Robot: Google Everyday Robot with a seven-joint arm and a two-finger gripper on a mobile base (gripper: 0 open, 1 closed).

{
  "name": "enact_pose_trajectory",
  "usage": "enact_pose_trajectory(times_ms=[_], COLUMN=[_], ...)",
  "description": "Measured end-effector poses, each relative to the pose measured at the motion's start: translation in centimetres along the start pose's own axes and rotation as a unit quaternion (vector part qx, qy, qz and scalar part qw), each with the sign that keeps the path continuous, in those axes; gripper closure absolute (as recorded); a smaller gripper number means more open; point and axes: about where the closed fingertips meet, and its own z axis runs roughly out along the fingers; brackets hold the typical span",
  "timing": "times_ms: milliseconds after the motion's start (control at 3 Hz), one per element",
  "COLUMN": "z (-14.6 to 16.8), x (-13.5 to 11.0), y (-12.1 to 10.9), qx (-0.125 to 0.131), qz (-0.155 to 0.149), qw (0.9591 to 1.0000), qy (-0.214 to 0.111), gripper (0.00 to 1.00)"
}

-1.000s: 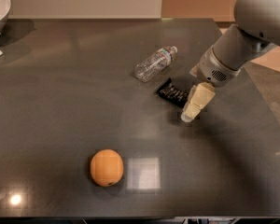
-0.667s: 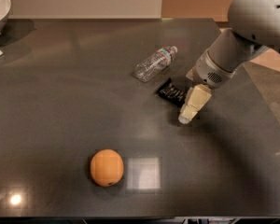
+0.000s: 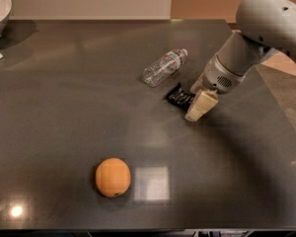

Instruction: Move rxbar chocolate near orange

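Dark glossy table (image 3: pixel 64 107) below a pale wall (image 3: pixel 89 1). The chocolate bar (image 3: pixel 179 97) lies right of centre, just beside the end effector (image 3: pixel 198 108) — open or closed, cannot tell. The orange (image 3: pixel 112 177) sits lower left, well apart.

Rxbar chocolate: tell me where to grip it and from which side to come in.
Grip the rxbar chocolate across its narrow width, mid-length, from straight above: it lies flat on the table, leaving little edge to take sideways. The gripper is at its right end, partly hiding it; the bottle lies apart, up-left.

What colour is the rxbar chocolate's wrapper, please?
The rxbar chocolate is black, clearest in the camera view; the gripper is beside it.
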Motion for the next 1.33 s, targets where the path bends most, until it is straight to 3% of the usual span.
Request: enact_pose_trajectory(times_ms=[667,1333], z=[-0.8,-1.8], x=[-0.4,-2.1], y=[0.1,2.6], qx=[0.0,-0.018], qz=[0.0,-0.024], qw=[1.0,0.9994], qy=[0.0,-0.018], gripper=[1.0,1.0])
